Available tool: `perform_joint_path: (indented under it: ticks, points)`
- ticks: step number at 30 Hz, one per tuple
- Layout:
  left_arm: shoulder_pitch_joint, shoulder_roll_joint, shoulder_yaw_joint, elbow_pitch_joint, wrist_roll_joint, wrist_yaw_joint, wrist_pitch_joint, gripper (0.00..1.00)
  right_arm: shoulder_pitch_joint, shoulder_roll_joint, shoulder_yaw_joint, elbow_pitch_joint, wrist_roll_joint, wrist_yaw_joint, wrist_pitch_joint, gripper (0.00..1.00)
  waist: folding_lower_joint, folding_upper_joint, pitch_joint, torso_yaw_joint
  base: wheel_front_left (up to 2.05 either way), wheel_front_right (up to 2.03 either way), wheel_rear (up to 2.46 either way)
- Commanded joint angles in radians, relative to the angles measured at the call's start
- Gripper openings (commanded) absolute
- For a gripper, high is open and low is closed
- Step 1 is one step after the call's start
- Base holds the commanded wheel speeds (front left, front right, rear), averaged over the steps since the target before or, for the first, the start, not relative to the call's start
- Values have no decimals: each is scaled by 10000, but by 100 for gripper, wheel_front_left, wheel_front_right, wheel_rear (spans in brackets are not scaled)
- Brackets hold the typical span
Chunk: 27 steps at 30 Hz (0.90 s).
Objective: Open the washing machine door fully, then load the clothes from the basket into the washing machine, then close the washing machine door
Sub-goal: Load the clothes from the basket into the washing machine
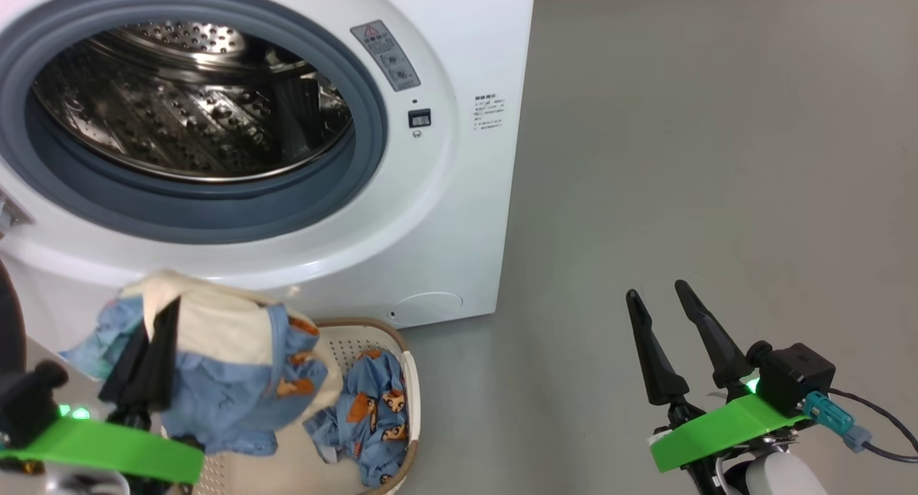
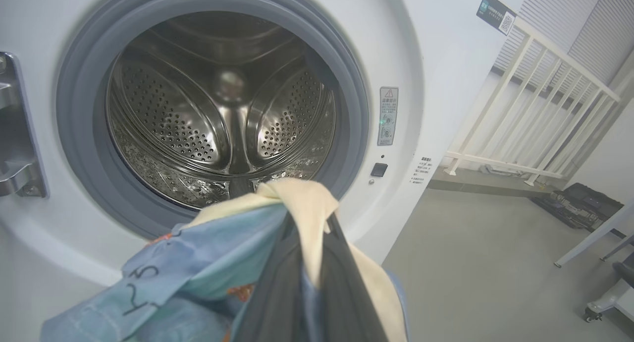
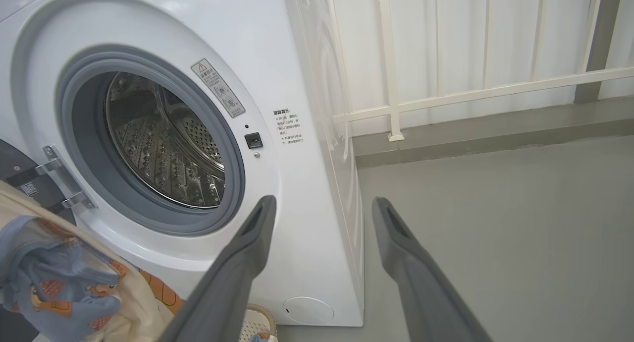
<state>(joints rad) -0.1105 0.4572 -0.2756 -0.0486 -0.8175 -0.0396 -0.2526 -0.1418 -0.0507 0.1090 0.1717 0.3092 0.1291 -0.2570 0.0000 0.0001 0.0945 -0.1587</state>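
My left gripper (image 1: 161, 330), lower left, is clamping clothes (image 1: 229, 387) before the washing machine (image 1: 459, 194) for loading; right gripper (image 1: 656, 290) is hanging open.

The clothes (image 1: 229, 387) are hanging from the left pincer (image 1: 171, 316), the washing machine (image 1: 459, 194) standing ahead. The basket (image 1: 410, 380) is sitting beneath (garments (image 1: 373, 409) inside).

Bright even light, faint shadows, glints on the drum (image 2: 198, 134), wrist views bowed at edges, nearest clothes (image 2: 208, 277) soft
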Motion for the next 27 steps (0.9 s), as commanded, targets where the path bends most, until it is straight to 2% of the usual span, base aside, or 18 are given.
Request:
perform_joint_path:
  ticks: [1, 8, 15, 27]
  points:
    - [-650, 364, 508, -309, 132, -15, -91, 0, -103, 5, 241, -260, -86, 16, -48, 100, 0, -1, 61, -14, 0, 0, 0]
    - [-2080, 637, 507, -1, 448, -201, 22, 0, -137, 5, 464, -478, -120, 16, -48, 100, 0, -1, 562, -116, 0, 0, 0]
    - [-4019, 1002, 161, 1670, 1009, -561, 158, 0, -146, 5, 701, -909, -51, 16, -48, 100, 0, -1, 1498, -517, 0, 0, 0]
    - [-6503, 1735, -117, 3834, 981, -871, 240, 0, -50, 5, 1125, -1913, 229, 16, -48, 100, 0, -1, 3319, -1385, 0, 0, 0]
